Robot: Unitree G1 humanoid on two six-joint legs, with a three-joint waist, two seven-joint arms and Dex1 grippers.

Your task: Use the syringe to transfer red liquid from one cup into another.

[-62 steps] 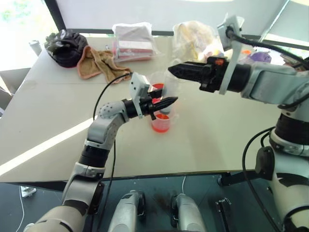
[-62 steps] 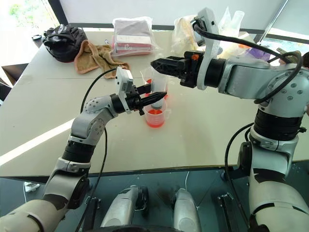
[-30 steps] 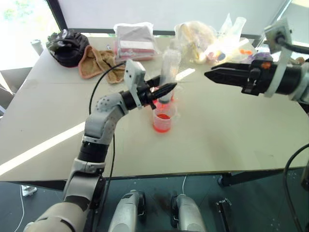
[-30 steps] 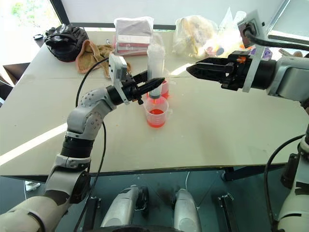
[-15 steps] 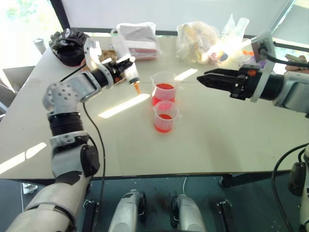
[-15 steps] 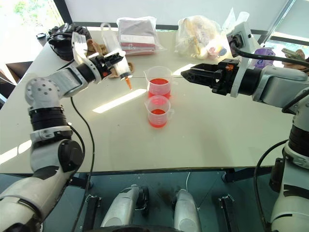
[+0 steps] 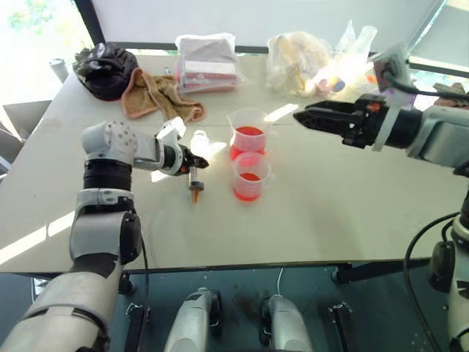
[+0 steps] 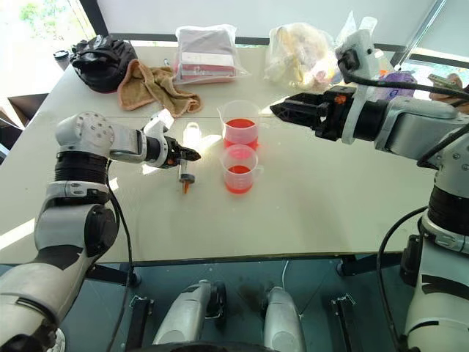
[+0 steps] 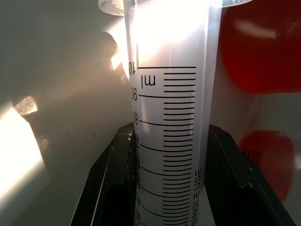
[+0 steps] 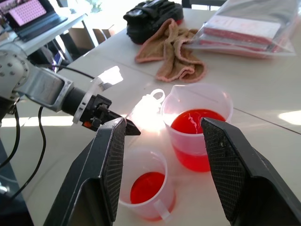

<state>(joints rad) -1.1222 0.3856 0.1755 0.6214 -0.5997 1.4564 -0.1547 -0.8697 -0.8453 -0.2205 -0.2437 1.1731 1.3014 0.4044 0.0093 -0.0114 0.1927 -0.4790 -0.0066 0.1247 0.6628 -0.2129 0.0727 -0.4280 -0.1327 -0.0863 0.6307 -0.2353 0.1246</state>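
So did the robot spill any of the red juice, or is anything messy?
No spill shows on the table. Both cups stand upright. The left gripper holds the syringe low beside them.

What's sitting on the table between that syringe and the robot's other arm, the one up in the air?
Two clear cups of red liquid, the fuller one behind the smaller one, stand between the syringe and the right tool, seen in the right eye view.

On the barrel of the syringe (image 9: pixel 174 141), a printed scale of black graduation lines is seen, marked "ml", with "SINGLE USE" printed lengthwise beside it and numerals that are only partly legible.
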